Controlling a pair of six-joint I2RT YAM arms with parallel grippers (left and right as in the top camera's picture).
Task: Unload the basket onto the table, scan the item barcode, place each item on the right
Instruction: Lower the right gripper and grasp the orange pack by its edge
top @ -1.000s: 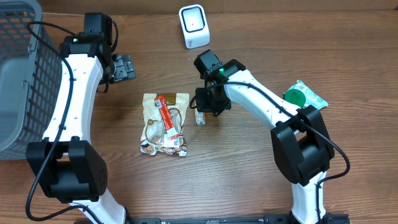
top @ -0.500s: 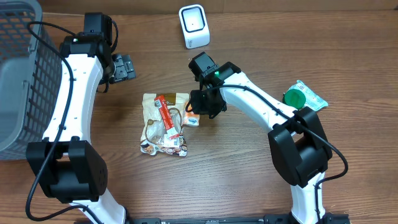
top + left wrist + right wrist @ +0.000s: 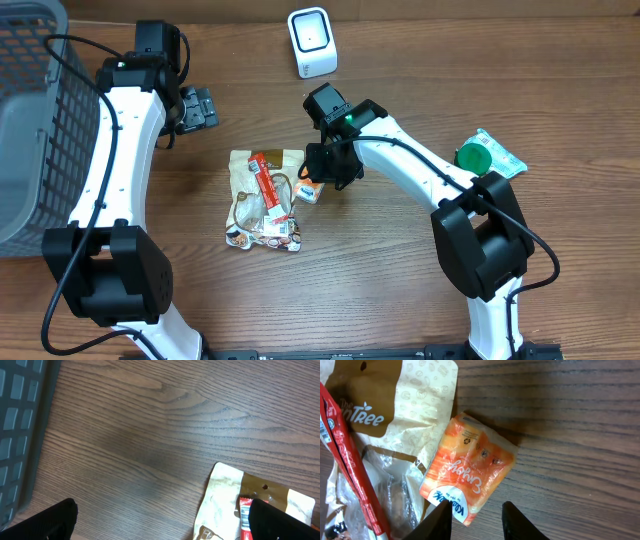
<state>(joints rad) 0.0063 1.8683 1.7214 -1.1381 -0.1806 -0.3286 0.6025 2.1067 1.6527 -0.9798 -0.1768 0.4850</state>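
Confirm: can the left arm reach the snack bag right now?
Probably yes. The left gripper is open, with bare table between it and the snack bag. The right gripper hangs over the orange packet at the bag's far edge, so that side is crowded.

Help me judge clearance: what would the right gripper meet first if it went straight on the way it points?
Probably the orange packet, lying just ahead of the right gripper, its near end by one finger; depth is unclear, so the other finger might reach bare table first.
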